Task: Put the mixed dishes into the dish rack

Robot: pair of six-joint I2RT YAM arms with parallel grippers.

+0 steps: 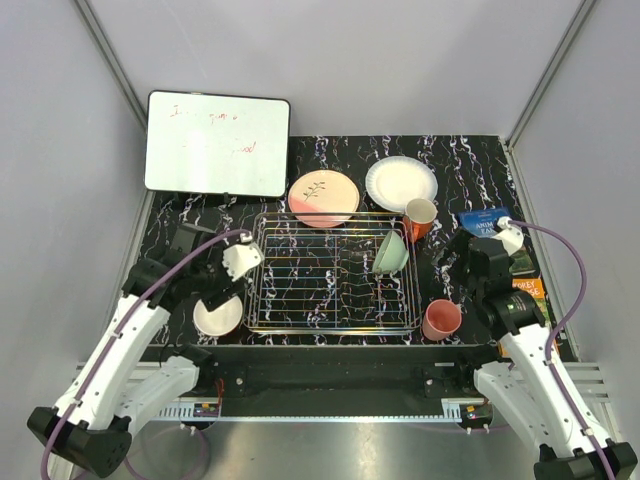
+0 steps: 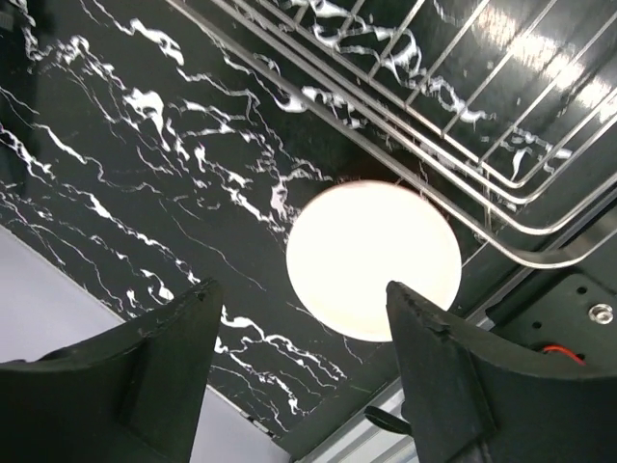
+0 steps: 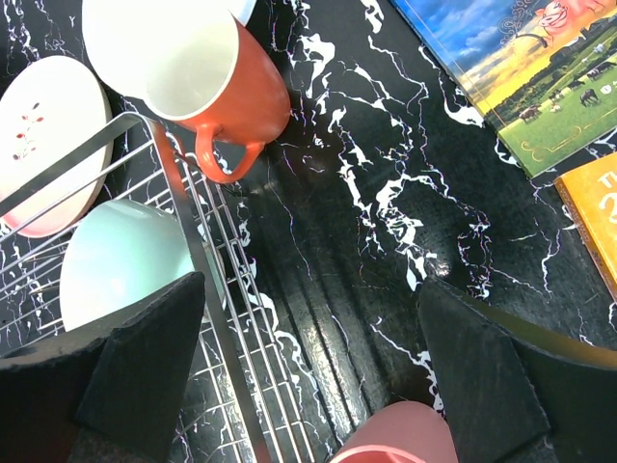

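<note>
White arm links [image 1: 125, 345], black joints [image 1: 515, 310], looping purple cables [image 1: 582, 272]

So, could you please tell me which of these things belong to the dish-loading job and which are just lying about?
Job: dish rack, pale green bowl, white-inside bowl, white plate, leaf-sprig plate, orange mug, pink cup.
Lying about: whiteboard, books.

Black marbled counter [image 1: 470, 160] carries dish rack [image 1: 330, 272], whiteboard [image 1: 217, 143], pink-cream plate [image 1: 323, 198], white plate [image 1: 401, 184], orange mug [image 1: 419, 218], pink cup [image 1: 441, 319], white-inside bowl [image 1: 215, 320], books [image 1: 487, 222].
</note>
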